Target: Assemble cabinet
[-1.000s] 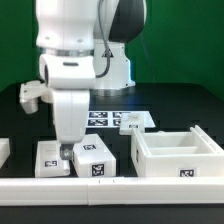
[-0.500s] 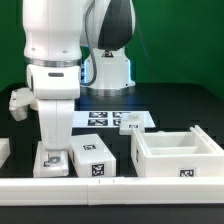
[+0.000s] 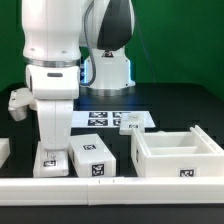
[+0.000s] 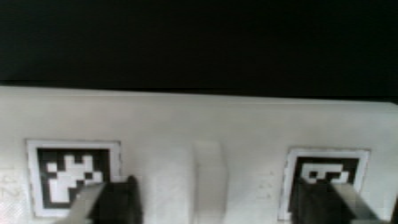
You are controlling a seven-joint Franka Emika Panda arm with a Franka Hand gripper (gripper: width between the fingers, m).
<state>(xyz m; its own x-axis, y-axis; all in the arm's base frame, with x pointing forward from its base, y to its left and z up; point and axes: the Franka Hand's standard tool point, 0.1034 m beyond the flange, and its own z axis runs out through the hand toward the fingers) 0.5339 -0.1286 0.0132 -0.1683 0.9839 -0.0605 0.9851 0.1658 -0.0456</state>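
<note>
The cabinet [image 3: 181, 156], a large open white box with a tag on its front, stands at the exterior view's right. Two small white tagged blocks lie at the front: the left block [image 3: 50, 161] and the right block [image 3: 93, 158]. My gripper [image 3: 54, 151] points straight down onto the left block. In the wrist view the left block [image 4: 214, 130] fills the lower part of the picture, with a tag on each side of a central ridge. My gripper [image 4: 222, 205] is open, and its dark fingers [image 4: 118, 203] stand wide apart over the tags. I cannot tell whether they touch the block.
The marker board [image 3: 112, 119] lies flat behind the blocks, near the robot base. Another white part [image 3: 3, 150] shows at the exterior view's far left edge. A long white rail [image 3: 100, 187] runs along the table's front.
Since one second ago the arm has shifted to the exterior view's left and settled over the left block. It has not moved over the last half second.
</note>
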